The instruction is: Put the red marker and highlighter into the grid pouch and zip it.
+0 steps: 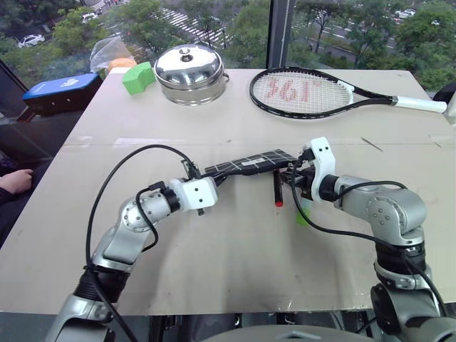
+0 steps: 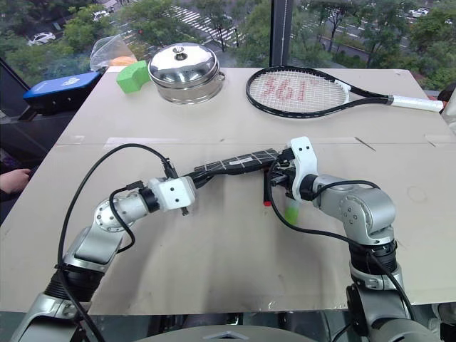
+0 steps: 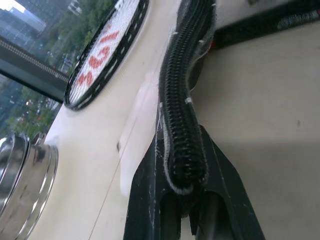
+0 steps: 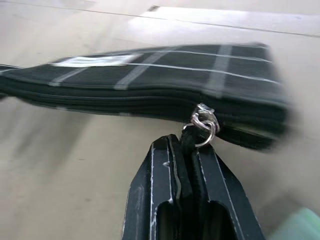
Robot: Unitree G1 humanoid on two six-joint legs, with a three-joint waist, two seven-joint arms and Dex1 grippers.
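While the grid pouch (image 1: 249, 162) was held above the cardboard at frame centre, one end was pinched by the left gripper (image 1: 211, 178) and its zipper pull cord (image 4: 186, 137) by the right gripper (image 4: 185, 150). The red marker (image 1: 277, 189) and highlighter (image 2: 291, 211) were seen underneath.

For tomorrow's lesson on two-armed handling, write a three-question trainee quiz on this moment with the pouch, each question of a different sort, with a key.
1. True or false: the grid pouch lies flat on the table.
2. What is the right gripper shut on? A) the pouch's zipper pull cord B) the red marker C) the tennis racket
3. Fill in: the left gripper clamps one end of the pouch along its ____ edge.

Key
1. False: both grippers hold it up above the table.
2. A: the cord hangs from the metal ring and runs between the shut fingers; the marker lies on the table beneath.
3. zipper
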